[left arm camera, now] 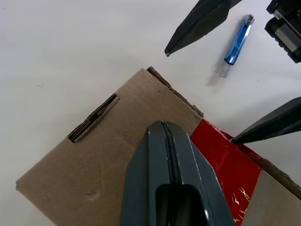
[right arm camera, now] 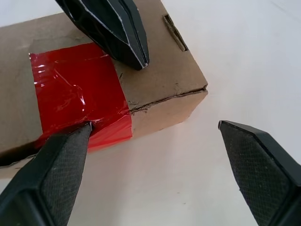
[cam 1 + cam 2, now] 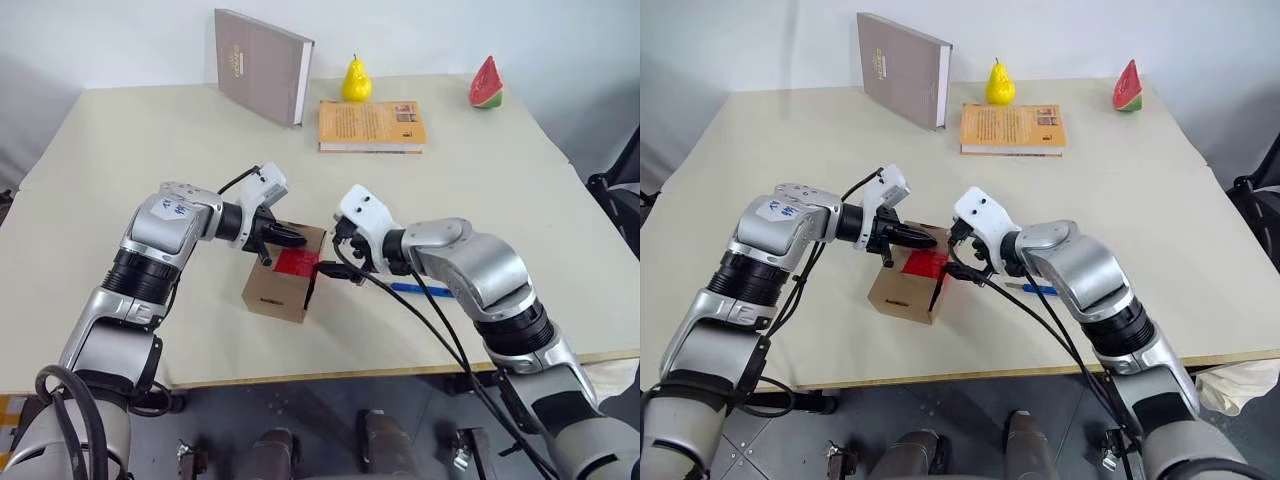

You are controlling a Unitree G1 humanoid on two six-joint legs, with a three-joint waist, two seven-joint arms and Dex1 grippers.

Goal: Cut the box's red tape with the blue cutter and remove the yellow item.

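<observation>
The small brown box point(image 3: 278, 288) lies in the middle of the table with the red tape point(image 3: 297, 263) across its top seam. My left gripper point(image 3: 298, 238) is shut, and its tip rests over the cardboard just beside the tape point(image 1: 225, 160). My right gripper point(image 2: 155, 127) stands open at the box's right end. One of its fingertips point(image 2: 87, 127) touches the tape's edge; the other hangs over bare table. The blue cutter point(image 3: 420, 290) lies loose on the table behind the right gripper, held by nothing. The yellow item is visible.
At the back of the table a grey-brown book point(image 3: 262, 65) stands upright. An orange book point(image 3: 371, 125) lies flat beside it, with a yellow pear point(image 3: 356, 80) and a watermelon slice point(image 3: 486, 84). The table's front edge point(image 3: 400, 370) runs close below the box.
</observation>
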